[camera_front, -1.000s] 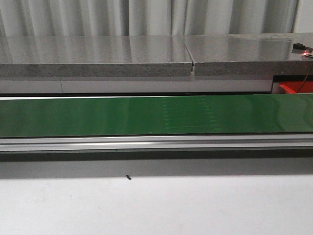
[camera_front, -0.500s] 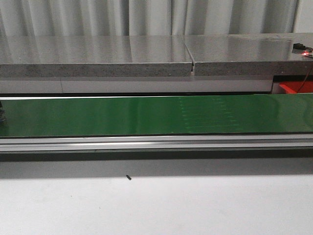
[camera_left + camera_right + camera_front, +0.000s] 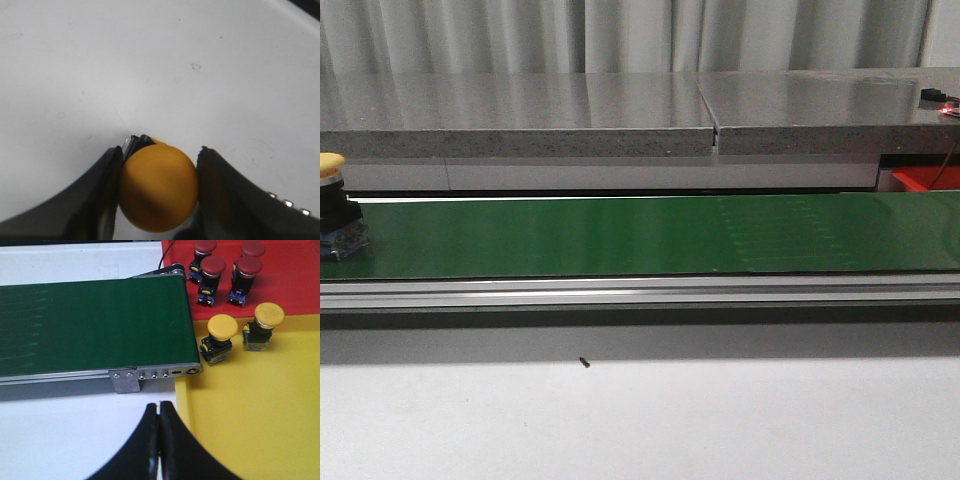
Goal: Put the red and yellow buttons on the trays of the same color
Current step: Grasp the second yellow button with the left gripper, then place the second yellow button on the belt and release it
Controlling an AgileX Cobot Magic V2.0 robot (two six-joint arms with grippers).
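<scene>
1. Green conveyor belt (image 3: 640, 235): a yellow-capped button (image 3: 335, 205) with a black body stands upright at its far left end.
2. Left gripper (image 3: 159, 187): clamped on an orange-yellow button cap (image 3: 157, 187) above the white surface.
3. Right gripper (image 3: 159, 440): fingers together, holding nothing.

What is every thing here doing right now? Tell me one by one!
Left end effector: shut on a yellow button.
Right end effector: shut, holding nothing.
Belt button: upright at the left end of the green belt.
Red tray: holds four red buttons, upright.
Yellow tray: holds two yellow-capped buttons, upright.
</scene>
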